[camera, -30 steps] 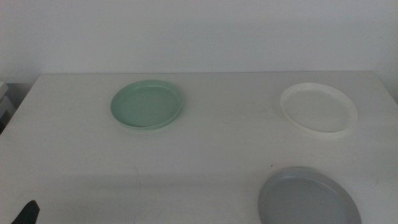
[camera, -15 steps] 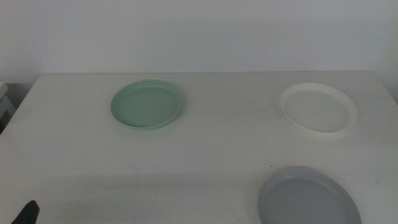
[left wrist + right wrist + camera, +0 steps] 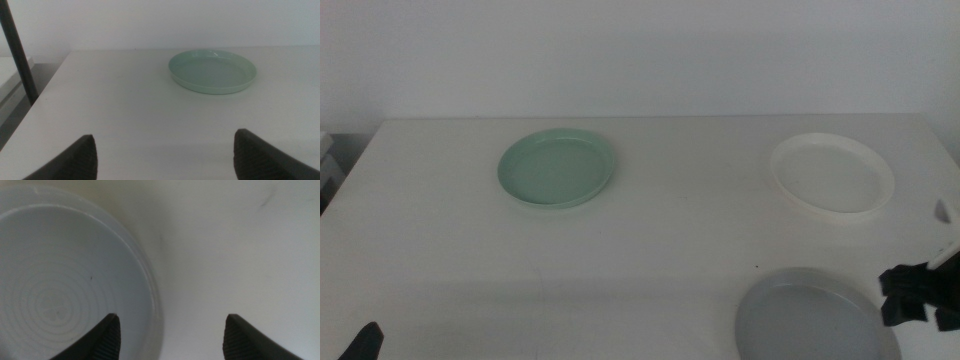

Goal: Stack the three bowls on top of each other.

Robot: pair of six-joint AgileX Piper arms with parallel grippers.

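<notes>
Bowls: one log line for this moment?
stacked: none | right claw: open, at grey bowl rim | left claw: open, waiting | green bowl, white bowl: apart

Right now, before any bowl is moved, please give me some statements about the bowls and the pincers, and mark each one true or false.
1. The mint green bowl sits alone, nothing stacked in it. True.
2. The white bowl rests on the grey bowl. False: they lie apart on the table.
3. The right pincer is beside the grey bowl's rim, jaws open. True.
4. The left pincer grips the mint green bowl. False: it is open, well short of that bowl.
5. All three bowls are already stacked. False: none is.
</notes>
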